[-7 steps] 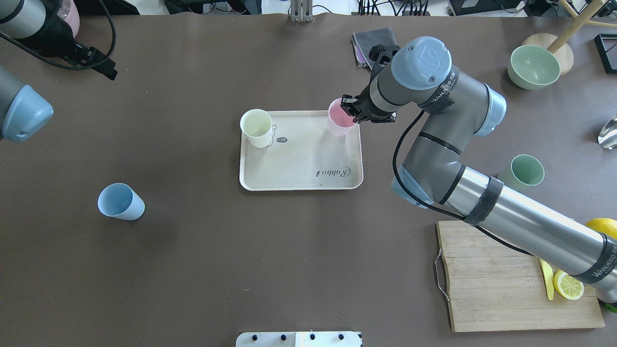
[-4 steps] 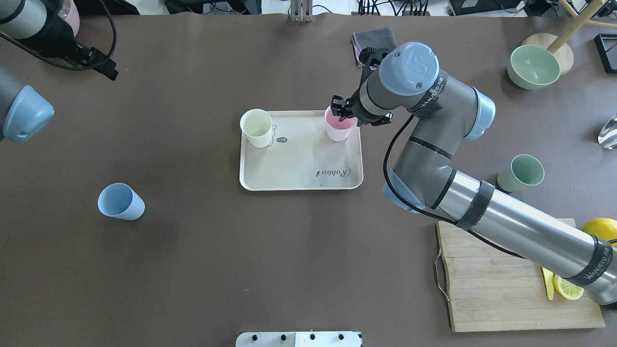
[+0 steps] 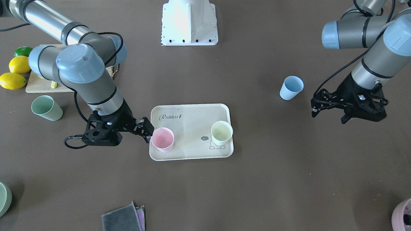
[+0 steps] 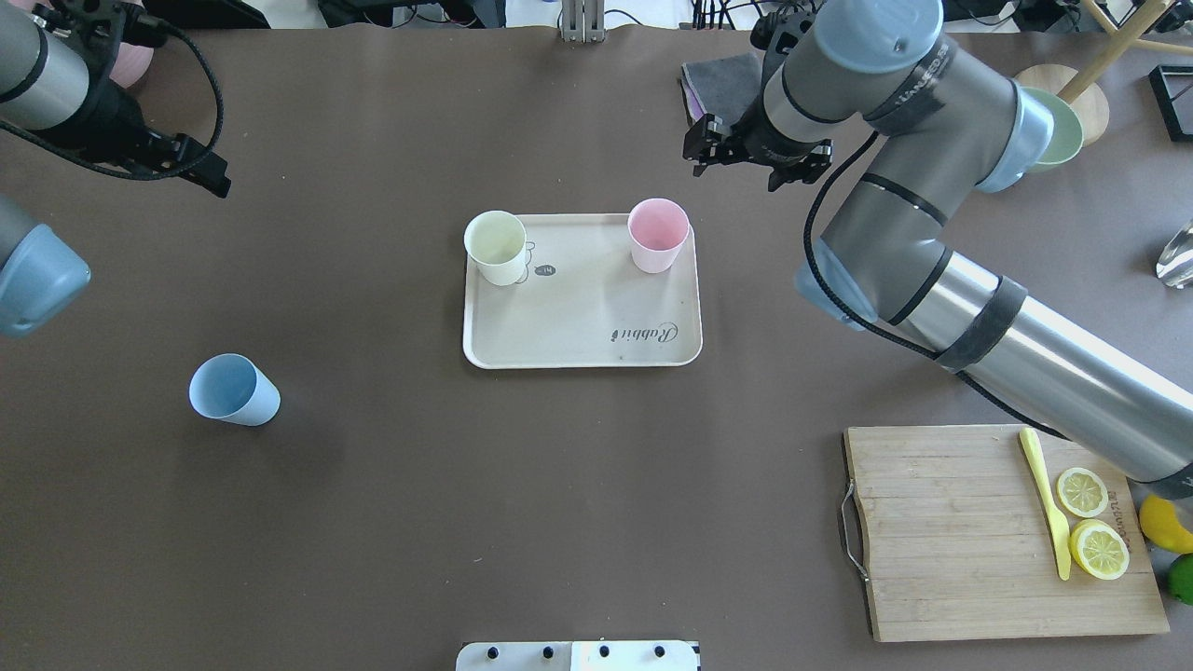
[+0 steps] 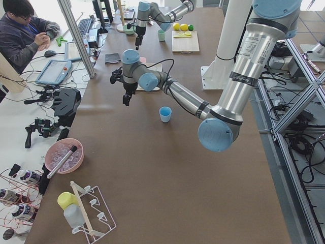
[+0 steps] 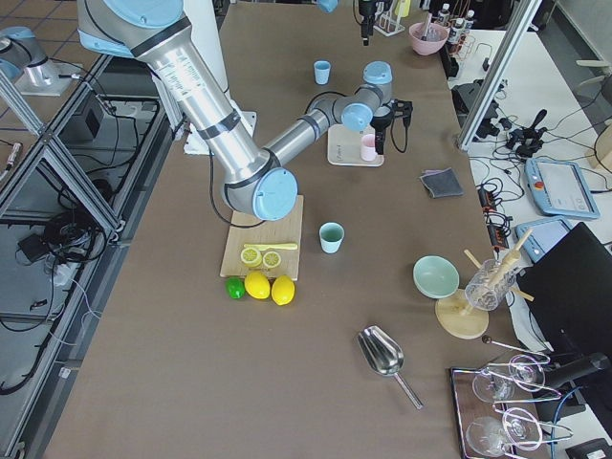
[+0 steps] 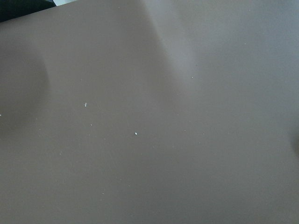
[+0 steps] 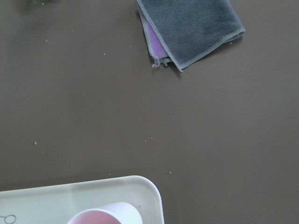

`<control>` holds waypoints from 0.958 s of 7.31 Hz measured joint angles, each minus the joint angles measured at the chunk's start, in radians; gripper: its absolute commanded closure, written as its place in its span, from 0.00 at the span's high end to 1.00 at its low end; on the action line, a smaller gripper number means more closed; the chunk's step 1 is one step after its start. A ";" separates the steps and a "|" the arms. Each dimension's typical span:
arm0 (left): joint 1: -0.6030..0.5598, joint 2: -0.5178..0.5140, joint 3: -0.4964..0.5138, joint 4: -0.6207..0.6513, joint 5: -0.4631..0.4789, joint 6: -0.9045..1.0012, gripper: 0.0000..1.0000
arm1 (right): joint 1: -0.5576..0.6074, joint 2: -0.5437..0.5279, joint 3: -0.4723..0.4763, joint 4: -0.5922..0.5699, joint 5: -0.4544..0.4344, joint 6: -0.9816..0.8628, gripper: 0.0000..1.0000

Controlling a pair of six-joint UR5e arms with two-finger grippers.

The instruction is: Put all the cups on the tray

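The cream tray lies mid-table. The pale yellow cup and the pink cup stand upright on its far corners. My right gripper is open and empty, raised beyond and to the right of the pink cup; the front view shows it beside that cup. The right wrist view shows the pink rim at the bottom. The light blue cup stands on the table at left. The mint green cup stands by the right arm, hidden in the overhead view. My left gripper hovers open and empty, far left.
A wooden cutting board with lemon slices and a yellow knife lies near right. A grey cloth lies beyond the tray. A green bowl sits far right, a mauve pot far left.
My right gripper has let go of the pink cup on the tray and pulled up and away toward the far right. The left arm shifted slightly.
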 measured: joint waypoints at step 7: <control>0.228 0.330 -0.047 -0.409 0.013 -0.263 0.87 | 0.219 -0.201 0.124 -0.052 0.181 -0.364 1.00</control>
